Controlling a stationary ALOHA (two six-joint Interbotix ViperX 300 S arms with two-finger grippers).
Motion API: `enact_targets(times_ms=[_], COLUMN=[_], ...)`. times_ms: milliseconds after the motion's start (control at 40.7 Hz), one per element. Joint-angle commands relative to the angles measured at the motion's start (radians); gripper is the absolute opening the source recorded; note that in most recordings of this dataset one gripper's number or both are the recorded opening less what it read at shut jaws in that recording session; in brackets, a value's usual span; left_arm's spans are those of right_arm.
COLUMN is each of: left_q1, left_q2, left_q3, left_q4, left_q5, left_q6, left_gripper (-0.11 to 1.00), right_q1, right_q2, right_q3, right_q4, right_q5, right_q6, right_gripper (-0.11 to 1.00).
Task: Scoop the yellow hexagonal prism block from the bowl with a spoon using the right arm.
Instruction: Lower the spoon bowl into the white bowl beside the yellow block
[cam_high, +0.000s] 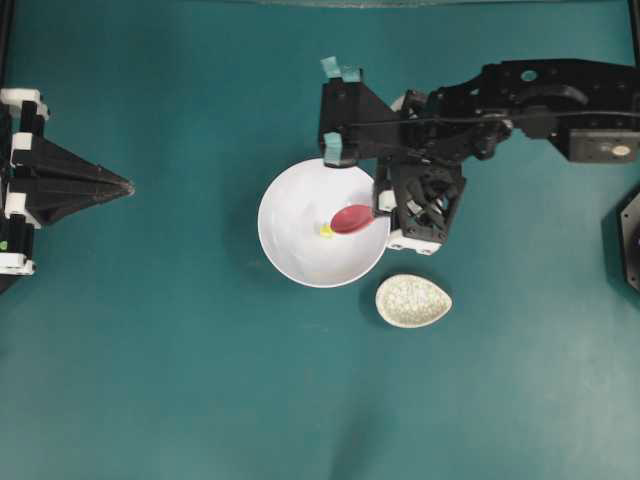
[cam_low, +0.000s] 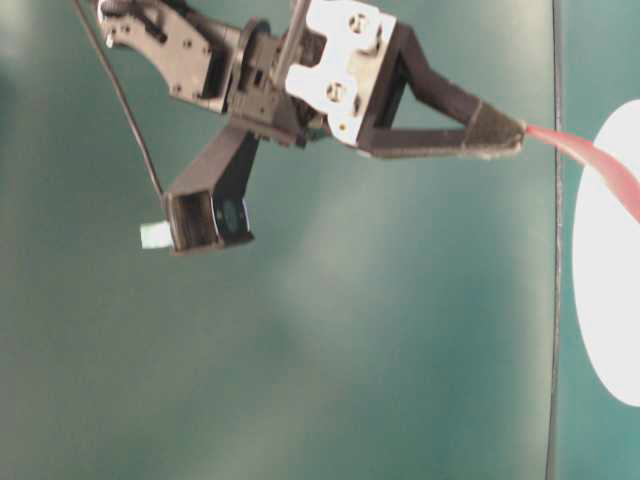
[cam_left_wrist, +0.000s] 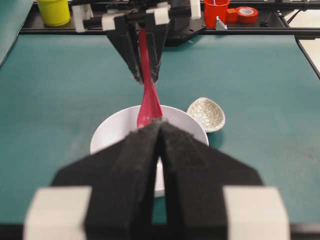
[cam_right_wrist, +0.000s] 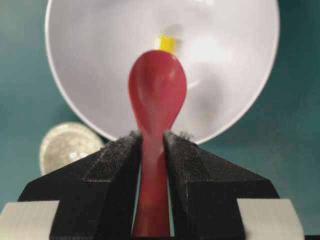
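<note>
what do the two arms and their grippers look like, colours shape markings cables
Both are black arms with white brackets. The right arm carries teal tape tags, a thin black cable along it and a boxy wrist camera; its right gripper has two tapering black fingers with rough foam-like pads. The left gripper forms a black pointed wedge, without teal tape.

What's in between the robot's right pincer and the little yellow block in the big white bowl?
The glossy red-pink spoon; the right wrist view shows its scoop reaching from the right pincer toward the block.
</note>
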Motion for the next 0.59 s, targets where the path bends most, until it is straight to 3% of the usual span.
enact_targets(times_ms=[0,565], left_q1=[0.003,0.003], left_q2=[0.006,0.006], left_q3=[-0.028,-0.028], left_q4=[0.003,0.003], left_q5=[-0.009,-0.008], left_q6=[0.0,0.0], left_gripper=[0.0,0.0], right_q1=[0.003,0.021], right_q2=[0.0,0.044], right_q3=[-0.046,-0.044], right_q4=[-0.008,-0.008], right_q5=[0.015,0.029], right_q6=[0.003,0.025], right_gripper=[0.23,0.23])
